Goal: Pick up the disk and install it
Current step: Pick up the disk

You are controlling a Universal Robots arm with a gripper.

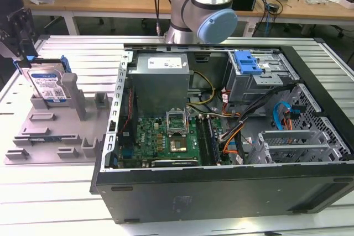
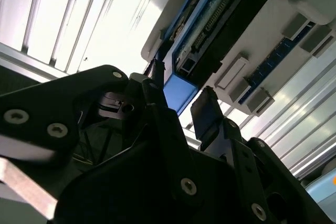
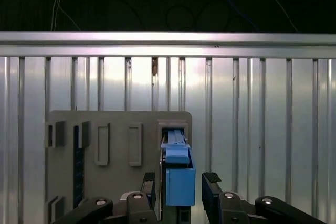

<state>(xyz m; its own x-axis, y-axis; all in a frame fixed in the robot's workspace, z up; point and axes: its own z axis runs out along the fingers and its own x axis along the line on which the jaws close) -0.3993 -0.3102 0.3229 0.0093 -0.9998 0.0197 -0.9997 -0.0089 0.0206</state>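
The disk (image 1: 50, 85) stands on edge in a slot of the grey holder plate (image 1: 55, 134), at the exterior view's left. Its white-and-blue label faces out and a blue carrier frame runs along its edges. My gripper (image 1: 22, 59) hangs just above its left end. In both wrist views the black fingers (image 3: 211, 186) (image 2: 207, 109) straddle the blue frame end of the disk (image 3: 180, 179) (image 2: 176, 88), with a gap showing on one side. The gripper (image 3: 180, 186) (image 2: 181, 97) is open and the disk sits in its slot.
An open computer case (image 1: 221, 181) lies at the exterior view's right, holding a motherboard (image 1: 171, 136), a power supply (image 1: 160, 78) and a grey drive cage topped by a blue latch (image 1: 248, 62). The arm's base (image 1: 202, 9) stands behind it. The table is ribbed aluminium (image 3: 262, 129).
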